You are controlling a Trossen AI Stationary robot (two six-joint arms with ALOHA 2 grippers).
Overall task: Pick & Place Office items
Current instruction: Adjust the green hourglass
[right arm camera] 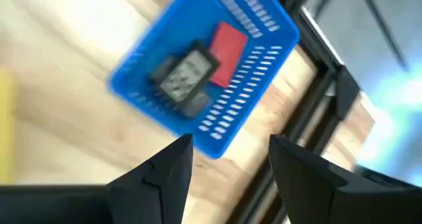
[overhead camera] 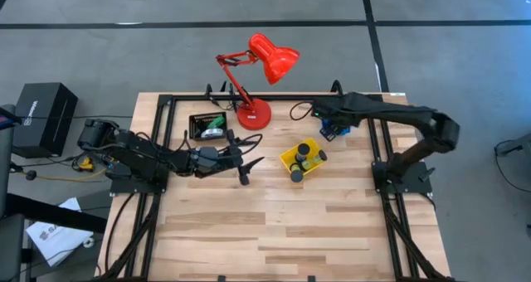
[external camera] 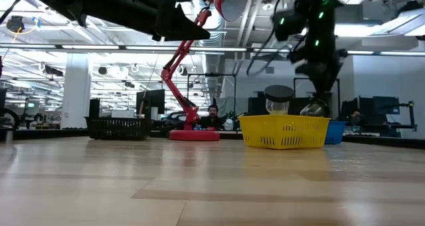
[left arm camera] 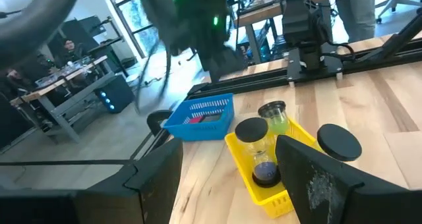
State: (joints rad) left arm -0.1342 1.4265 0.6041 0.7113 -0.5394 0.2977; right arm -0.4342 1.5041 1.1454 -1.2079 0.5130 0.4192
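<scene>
The right gripper hung above the blue tray at the far right of the counter, its jaws parted and empty. Directly below the jaws, inside that tray, lay a red block touching a dark block with a pale face; blur hid any detail on the dark one.

The left gripper hovered over the counter just left of the yellow tray, its jaws released and holding nothing. Ahead of it, the yellow tray held several round items with black tops, one with a greenish body. Another black round top leaned out over the tray's edge, partly cut off by the left gripper's own finger.

A black tray near the base of the red lamp held small things, one of them green, too small to identify. In the low view the blue tray was mostly hidden behind the yellow one.
</scene>
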